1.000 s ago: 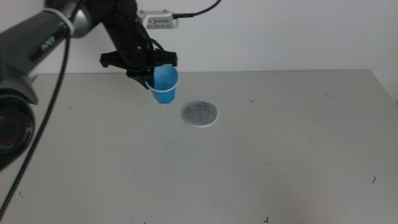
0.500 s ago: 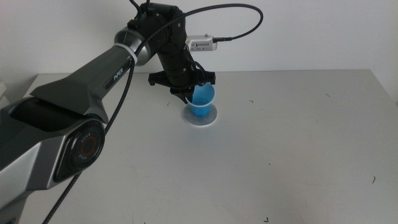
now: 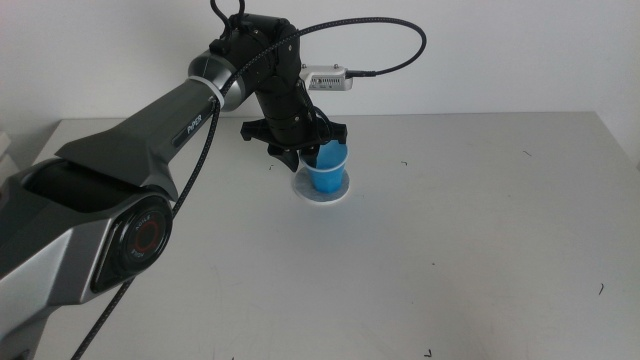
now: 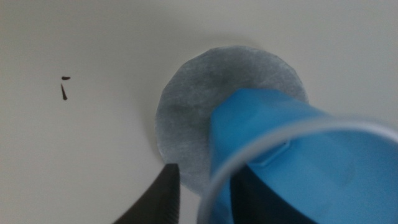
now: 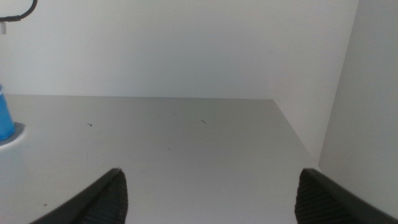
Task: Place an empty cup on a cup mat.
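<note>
Reaching in from the left side of the middle view, the left hand (image 3: 305, 157) lets go of the blue cup's rim, one dark finger (image 4: 163, 198) outside the wall and the other inside it, opening around the thin white edge. The cup stands over the cup mat (image 3: 300, 189), a flat grey disc with a white edge on the pale surface (image 3: 450, 240); its base appears to rest on the mat, and a broad part of the disc still shows around the cup's foot. In the left wrist view the cup (image 4: 298, 149) fills the near part of the picture and the mottled mat (image 4: 193, 118) lies behind and under it, with a small dark mark (image 4: 64, 89) on the surface off to one side.

Compared with one second ago, the cup has travelled from a raised spot beside the mat, where the whole disc lay bare, to a place directly on it. Since half a second ago the change is slight: the cup sits a touch lower and more squarely over the disc, and the arm's pose is nearly the same.

The right hand (image 5: 211, 186) waits well away from the work, outside the middle view, its two dark fingers spread wide with nothing between them; its camera catches the cup (image 5: 5, 115) and mat (image 5: 13, 135) far off at the picture's edge.
</note>
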Robot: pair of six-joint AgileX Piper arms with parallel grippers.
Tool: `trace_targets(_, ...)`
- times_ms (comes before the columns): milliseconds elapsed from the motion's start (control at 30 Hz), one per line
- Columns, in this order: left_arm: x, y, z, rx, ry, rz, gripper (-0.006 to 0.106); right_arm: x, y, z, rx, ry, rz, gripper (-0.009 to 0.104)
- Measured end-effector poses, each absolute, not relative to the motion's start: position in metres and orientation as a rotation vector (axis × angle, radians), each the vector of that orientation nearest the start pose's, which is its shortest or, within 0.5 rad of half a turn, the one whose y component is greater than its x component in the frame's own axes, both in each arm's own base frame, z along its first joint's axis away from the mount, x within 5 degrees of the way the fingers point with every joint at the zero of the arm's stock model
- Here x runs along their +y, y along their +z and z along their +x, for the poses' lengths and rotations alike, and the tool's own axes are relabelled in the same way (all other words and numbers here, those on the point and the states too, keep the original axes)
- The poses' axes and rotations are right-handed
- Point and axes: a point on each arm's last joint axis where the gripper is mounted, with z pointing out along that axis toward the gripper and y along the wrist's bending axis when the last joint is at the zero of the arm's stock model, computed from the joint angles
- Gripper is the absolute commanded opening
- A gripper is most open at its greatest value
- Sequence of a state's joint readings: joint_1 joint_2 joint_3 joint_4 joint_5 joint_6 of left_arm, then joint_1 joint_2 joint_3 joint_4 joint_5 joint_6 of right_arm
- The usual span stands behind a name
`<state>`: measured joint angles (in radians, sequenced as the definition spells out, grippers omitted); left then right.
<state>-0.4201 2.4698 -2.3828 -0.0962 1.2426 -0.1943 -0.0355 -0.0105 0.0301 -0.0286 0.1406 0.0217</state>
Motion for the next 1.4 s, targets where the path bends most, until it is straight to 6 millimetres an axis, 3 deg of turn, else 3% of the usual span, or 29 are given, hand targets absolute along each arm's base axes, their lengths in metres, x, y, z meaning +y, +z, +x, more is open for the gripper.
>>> trace_targets(233,-0.223,0.21,0.478,2.794,-0.277,0.382,0.082,-0.002,0.191,0.057,1.644,-0.036,0.027,0.094)
trace_targets(400,-0.225,0.235,0.482,2.697,-0.3,0.42,0.101,-0.002,0.191,0.057,1.644,-0.036,0.027,0.094)
trace_targets(667,-0.224,0.295,0.473,2.544,-0.37,0.427,0.105,-0.002,0.191,0.057,1.644,-0.036,0.027,0.094)
trace_targets(767,-0.219,0.328,0.462,2.48,-0.38,0.436,0.105,-0.002,0.191,0.057,1.644,-0.036,0.027,0.094)
trace_targets(967,-0.204,0.408,0.424,2.307,-0.41,0.484,0.105,-0.002,0.191,0.057,1.644,-0.036,0.027,0.094)
trace_targets(1233,-0.169,0.511,0.351,2.048,-0.377,0.528,0.105,-0.002,0.191,0.057,1.644,-0.036,0.027,0.094)
trace_targets(1400,-0.14,0.553,0.299,1.957,-0.296,0.525,0.105,-0.002,0.191,0.057,1.644,-0.036,0.027,0.094)
